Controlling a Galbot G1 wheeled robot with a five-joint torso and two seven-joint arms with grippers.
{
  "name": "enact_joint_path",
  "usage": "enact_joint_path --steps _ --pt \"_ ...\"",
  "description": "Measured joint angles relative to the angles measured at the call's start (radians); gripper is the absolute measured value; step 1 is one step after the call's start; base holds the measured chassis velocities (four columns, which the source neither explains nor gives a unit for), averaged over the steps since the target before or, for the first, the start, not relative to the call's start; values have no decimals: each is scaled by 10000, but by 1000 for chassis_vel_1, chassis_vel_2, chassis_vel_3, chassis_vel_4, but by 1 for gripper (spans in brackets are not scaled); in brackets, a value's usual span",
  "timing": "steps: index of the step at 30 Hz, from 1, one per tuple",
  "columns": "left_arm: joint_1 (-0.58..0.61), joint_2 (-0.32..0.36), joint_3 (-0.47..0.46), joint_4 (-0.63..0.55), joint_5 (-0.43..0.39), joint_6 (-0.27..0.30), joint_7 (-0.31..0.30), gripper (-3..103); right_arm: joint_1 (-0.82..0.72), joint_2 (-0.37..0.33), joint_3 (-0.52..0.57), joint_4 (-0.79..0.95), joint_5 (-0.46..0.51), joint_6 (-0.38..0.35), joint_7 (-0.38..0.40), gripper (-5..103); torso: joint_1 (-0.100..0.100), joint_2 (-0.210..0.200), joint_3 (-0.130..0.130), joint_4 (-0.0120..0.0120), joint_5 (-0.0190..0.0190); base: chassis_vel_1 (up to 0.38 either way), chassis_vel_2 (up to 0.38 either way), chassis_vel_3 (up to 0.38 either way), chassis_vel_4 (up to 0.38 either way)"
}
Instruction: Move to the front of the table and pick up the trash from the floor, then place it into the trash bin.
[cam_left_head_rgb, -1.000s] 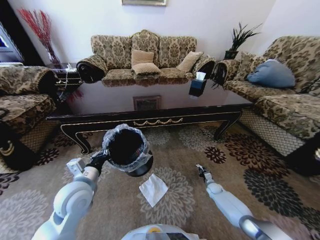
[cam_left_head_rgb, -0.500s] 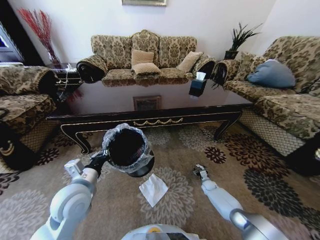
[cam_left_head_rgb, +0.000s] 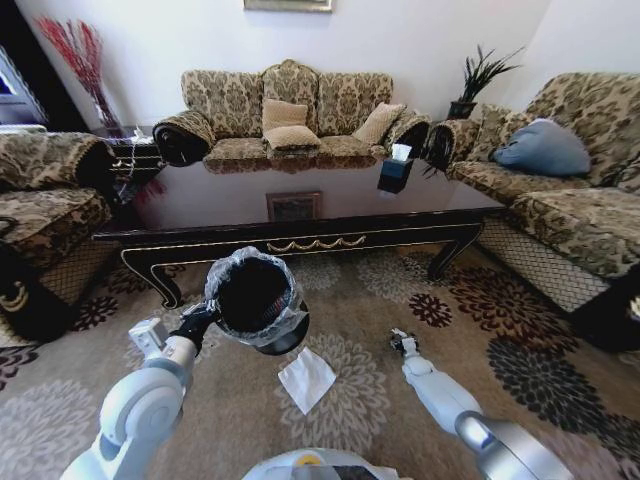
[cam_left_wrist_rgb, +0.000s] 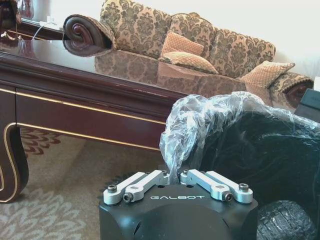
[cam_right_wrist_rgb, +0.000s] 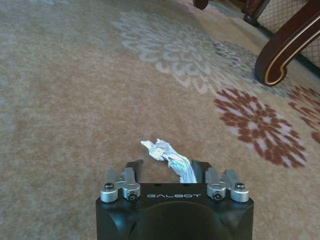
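My left gripper (cam_left_head_rgb: 199, 320) is shut on the plastic-lined rim of the black trash bin (cam_left_head_rgb: 252, 297), holding it tilted above the carpet in front of the dark table (cam_left_head_rgb: 230, 205). In the left wrist view its fingertips (cam_left_wrist_rgb: 176, 176) pinch the crinkled bag beside the bin (cam_left_wrist_rgb: 265, 150). A flat white paper square (cam_left_head_rgb: 307, 379) of trash lies on the carpet just below the bin. My right gripper (cam_left_head_rgb: 402, 343) is low over the carpet to the right of the paper. It stands open (cam_right_wrist_rgb: 167, 167), with a small crumpled wrapper (cam_right_wrist_rgb: 167, 155) lying between its fingers.
Patterned sofas ring the table on the left (cam_left_head_rgb: 45, 200), back (cam_left_head_rgb: 290, 110) and right (cam_left_head_rgb: 570, 190). A black tissue box (cam_left_head_rgb: 396, 170) stands on the table. A curved table leg (cam_right_wrist_rgb: 282, 52) rises beyond the right gripper. The left sofa's dark carved arm sits at the far left.
The right forearm has sunk lower and swung slightly left, with its gripper staying near the same carpet spot. The left arm and the bin have barely moved.
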Motion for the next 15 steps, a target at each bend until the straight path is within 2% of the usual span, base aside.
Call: enact_joint_path --steps 4,6,9,10,12,15 --pt "0 45 0 0 0 0 0 3 -8 -17 -12 -7 -67 -6 -39 39 0 0 0 2 4 0 0 0 0" --pt "-1 54 0 0 0 0 1 3 -23 -53 -3 -9 -127 -6 -40 39 0 0 0 3 3 0 0 0 0" --pt "-13 62 25 1 0 0 1 3 -105 -227 70 9 -247 -10 -39 22 0 0 0 -3 3 0 0 0 0" --pt "-13 62 25 1 0 0 1 3 -105 -227 70 9 -247 -10 -39 22 0 0 0 -3 3 0 0 0 0" --pt "-15 63 65 0 -2 0 5 3 -141 -357 141 43 -326 -9 -37 12 0 0 0 -4 3 0 0 0 0" --pt "-18 65 87 -4 -1 0 5 3 -169 -490 198 89 -361 15 -35 7 0 0 0 -3 1 0 0 0 0"
